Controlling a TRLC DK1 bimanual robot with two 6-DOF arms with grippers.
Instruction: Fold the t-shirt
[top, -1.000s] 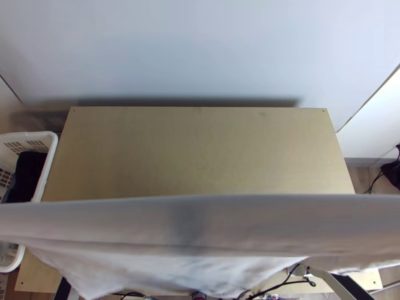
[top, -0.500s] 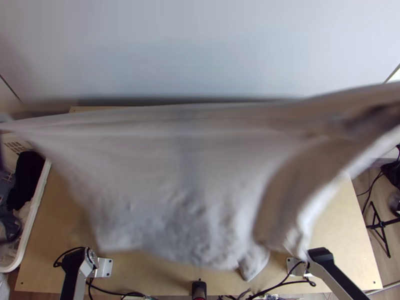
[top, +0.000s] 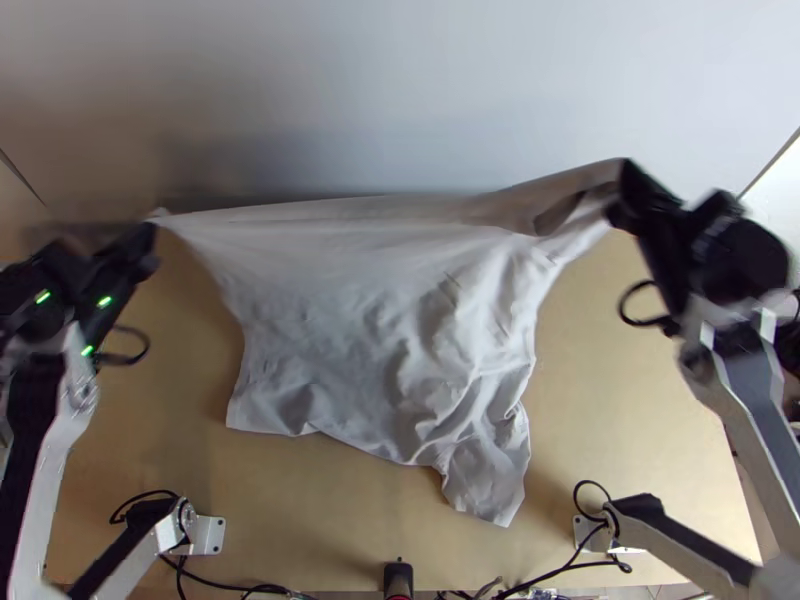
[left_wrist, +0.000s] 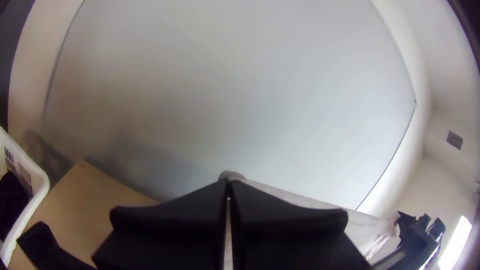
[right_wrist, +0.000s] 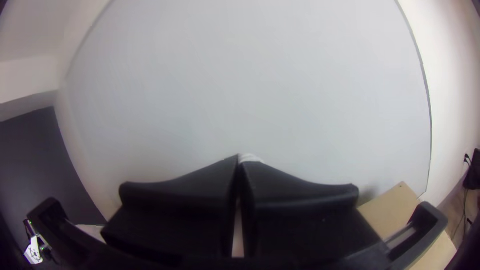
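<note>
While both arms (top: 742, 395) extend, tools (top: 620, 190) pinch the t-shirt (top: 340, 290).

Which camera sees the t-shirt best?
The top view: it shows nearly all the t-shirt, stretched between the left tool and right tool. The left wrist view shows part of its edge; the right wrist view, a bit at the tool's tips.

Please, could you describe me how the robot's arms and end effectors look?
Left arm and right arm: silver-grey links, black joints, each with a looping black cable. The left arm shows small green lights. Left end effector and right end effector: two wide, flat black fingers each.
</note>
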